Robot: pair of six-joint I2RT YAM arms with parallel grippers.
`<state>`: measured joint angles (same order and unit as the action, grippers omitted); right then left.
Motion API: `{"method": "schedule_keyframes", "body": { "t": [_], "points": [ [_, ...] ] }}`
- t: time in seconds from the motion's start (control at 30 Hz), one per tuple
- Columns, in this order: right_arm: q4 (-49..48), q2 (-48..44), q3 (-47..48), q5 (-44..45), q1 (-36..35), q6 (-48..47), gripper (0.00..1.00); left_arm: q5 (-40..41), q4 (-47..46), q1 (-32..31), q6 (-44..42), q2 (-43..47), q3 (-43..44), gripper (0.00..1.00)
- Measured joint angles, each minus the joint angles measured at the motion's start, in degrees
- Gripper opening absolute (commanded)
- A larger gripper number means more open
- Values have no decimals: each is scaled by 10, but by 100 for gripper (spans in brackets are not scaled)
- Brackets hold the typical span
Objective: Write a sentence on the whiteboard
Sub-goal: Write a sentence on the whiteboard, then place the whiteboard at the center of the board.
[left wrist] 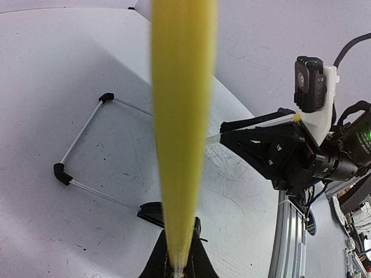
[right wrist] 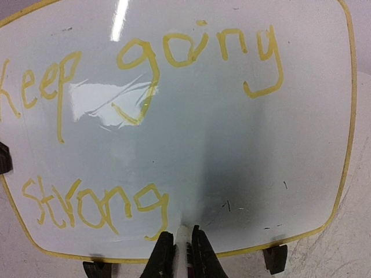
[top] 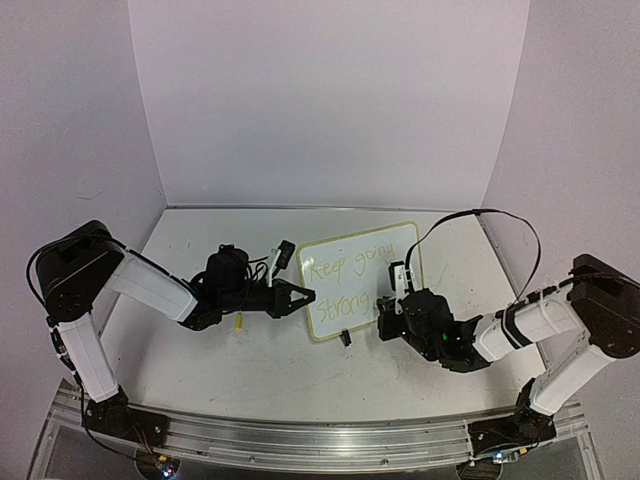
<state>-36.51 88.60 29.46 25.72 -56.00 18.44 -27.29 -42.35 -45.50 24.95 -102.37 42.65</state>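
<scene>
White walls close off the back and both sides of a scuffed white desk (top: 200, 370). Near its middle, turned askew to the desk's edges, is a small white rectangular whiteboard (top: 335, 322) with rounded corners and a thin yellow-green rim. Small black clip feet (right wrist: 275, 258) grip its lower edge. The board stands upright. Across it, a pale yellow-green handwritten sentence (right wrist: 141, 119) in two lines reads "Keep going" above "strong". The lower right part of the board is bare.

Open desk lies behind the board up to the back wall, and more in front toward a metal rail (top: 300, 440) at the near edge.

Two arms flank the board. The left claw (top: 303, 296) sits at its left edge, closed on the yellow-green rim (left wrist: 182, 116). The right claw (right wrist: 181, 233) sits at the board's lower edge, right of the word "strong". It is pinched tight on a slim white stick with a yellow end (left wrist: 255, 124). A black cable (top: 480, 212) loops from the right arm over the board's far right corner
</scene>
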Motion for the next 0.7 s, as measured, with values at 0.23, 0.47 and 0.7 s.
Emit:
{"method": "schedule_keyframes", "body": {
  "t": [0.23,0.47,0.7],
  "points": [
    [11,8,9,1,5,-5,0,2,1,1,0,0,0,9],
    [135,-205,-15,-26,4,33,0,10,17,1,-2,2,-1,35],
    [198,-321,-20,-30,5,41,0,25,43,1,1,32,-12,56]
  ]
}}
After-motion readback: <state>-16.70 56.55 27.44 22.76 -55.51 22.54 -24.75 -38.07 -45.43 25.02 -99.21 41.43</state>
